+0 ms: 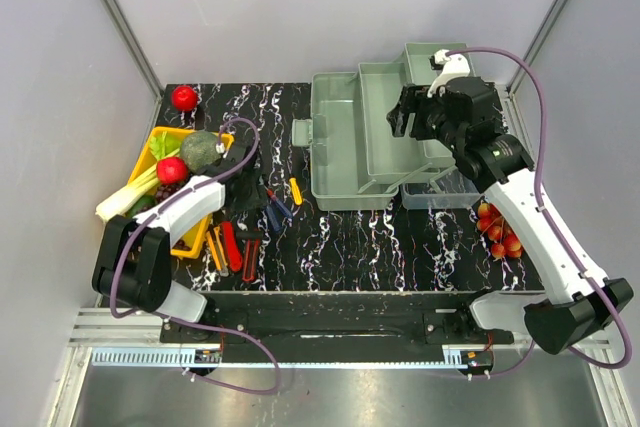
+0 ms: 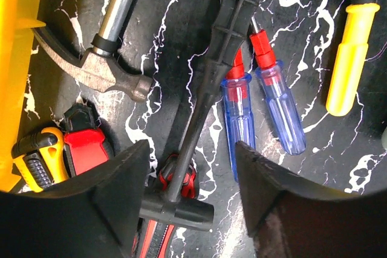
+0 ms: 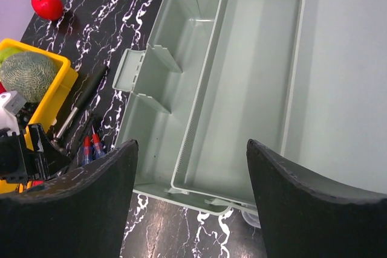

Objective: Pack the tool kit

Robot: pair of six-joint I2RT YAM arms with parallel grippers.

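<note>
Both stand open: my left gripper (image 2: 192, 164) hangs low over the desk (image 2: 172, 28), astride a black mallet (image 2: 208, 83) beside two blue screwdrivers (image 2: 284, 119); my right gripper (image 3: 190, 170) hovers above the open toolbox (image 3: 175, 125), well apart from them.

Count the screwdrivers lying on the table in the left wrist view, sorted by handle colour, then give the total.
Blue-handled screwdrivers: 2
Yellow-handled screwdriver: 1
Total: 3
</note>
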